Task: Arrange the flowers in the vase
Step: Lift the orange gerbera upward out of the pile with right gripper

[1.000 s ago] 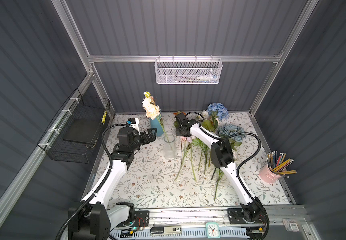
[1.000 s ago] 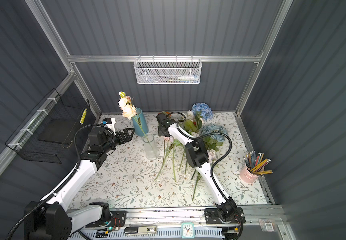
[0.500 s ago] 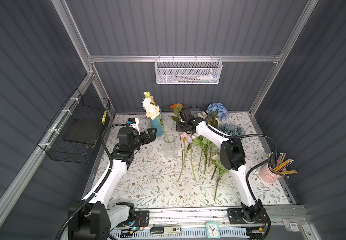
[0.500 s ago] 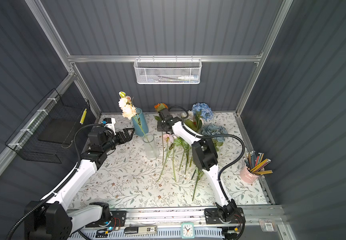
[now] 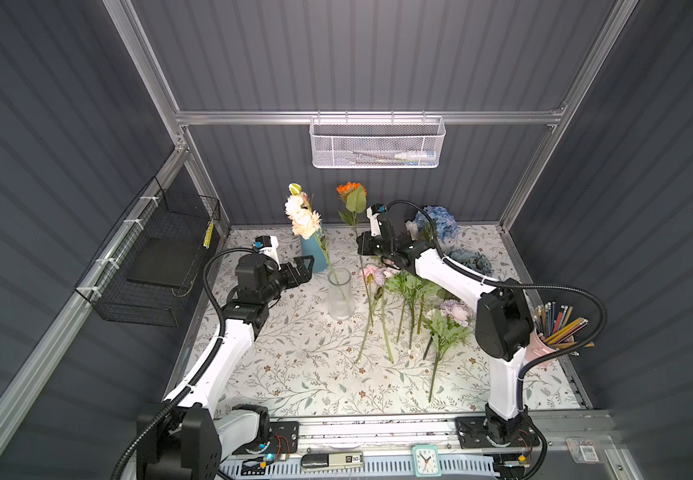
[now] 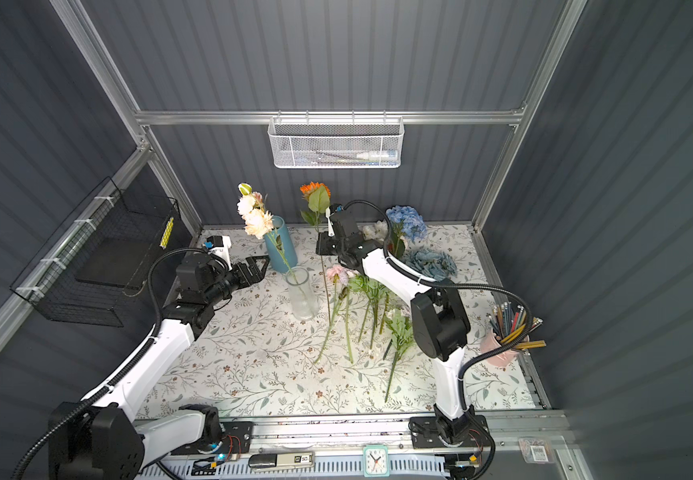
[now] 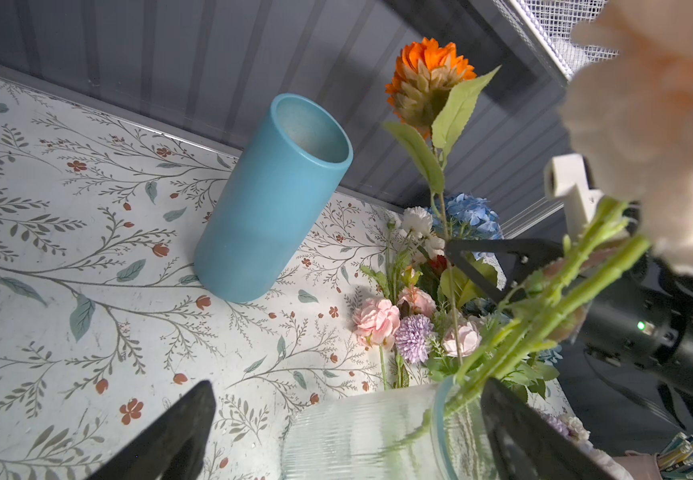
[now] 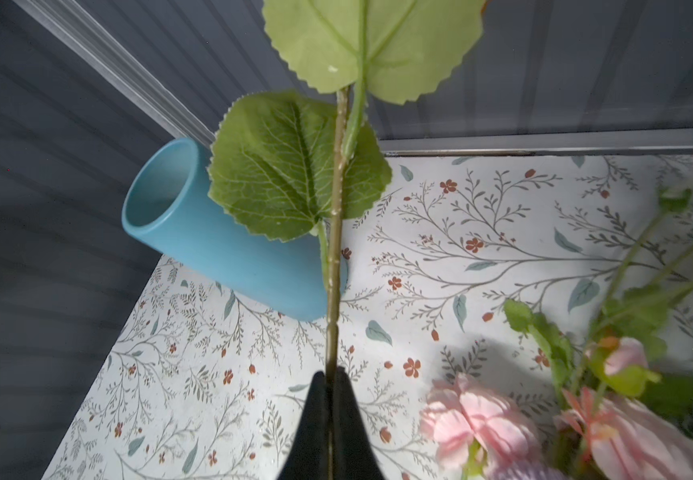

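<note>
My right gripper (image 8: pixel 330 384) pinches the orange flower (image 5: pixel 350 190) by its stem, upright just beside the glass vase (image 5: pixel 339 297), left gripper (image 5: pixel 308 268) spread wide nearby, so I want the stem tip raised over the rim, then lowered straight in.

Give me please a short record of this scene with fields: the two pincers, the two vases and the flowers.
right pincer: shut on the stem of the orange flower, which stands upright above the table
left pincer: open, empty, pointing toward the glass vase
glass vase: upright, holds one peach flower sprig
blue vase: upright, nothing inside
other flowers: lying on the table, right of the glass vase
</note>
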Robot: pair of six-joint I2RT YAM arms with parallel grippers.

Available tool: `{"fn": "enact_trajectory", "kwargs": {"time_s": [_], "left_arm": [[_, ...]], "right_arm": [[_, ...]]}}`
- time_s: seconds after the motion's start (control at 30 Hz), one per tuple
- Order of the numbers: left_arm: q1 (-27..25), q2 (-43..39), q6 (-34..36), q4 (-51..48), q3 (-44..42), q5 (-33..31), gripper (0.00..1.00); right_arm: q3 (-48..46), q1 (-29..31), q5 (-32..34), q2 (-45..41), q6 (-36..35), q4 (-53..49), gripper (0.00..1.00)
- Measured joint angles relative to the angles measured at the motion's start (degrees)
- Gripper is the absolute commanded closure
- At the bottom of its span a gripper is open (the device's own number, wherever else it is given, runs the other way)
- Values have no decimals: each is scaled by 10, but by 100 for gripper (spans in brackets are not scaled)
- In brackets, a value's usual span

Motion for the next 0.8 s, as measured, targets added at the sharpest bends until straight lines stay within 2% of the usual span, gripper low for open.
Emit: {"fn": "enact_trajectory", "kwargs": {"time_s": [0.23, 0.4, 0.6, 0.8], "left_arm": [[0, 2, -11, 4, 0, 4, 0], [0, 6, -18, 7, 0, 6, 0], [0, 9, -28, 21, 0, 8, 0], [0, 12, -33, 25, 0, 10, 0]], "right_arm": [[-194, 0, -1, -136, -57, 148, 100], [-275, 2, 6, -206, -110, 239, 100], [-288, 19, 12, -258, -168, 309, 100], [-227, 47, 12, -259, -207, 356, 100]]}}
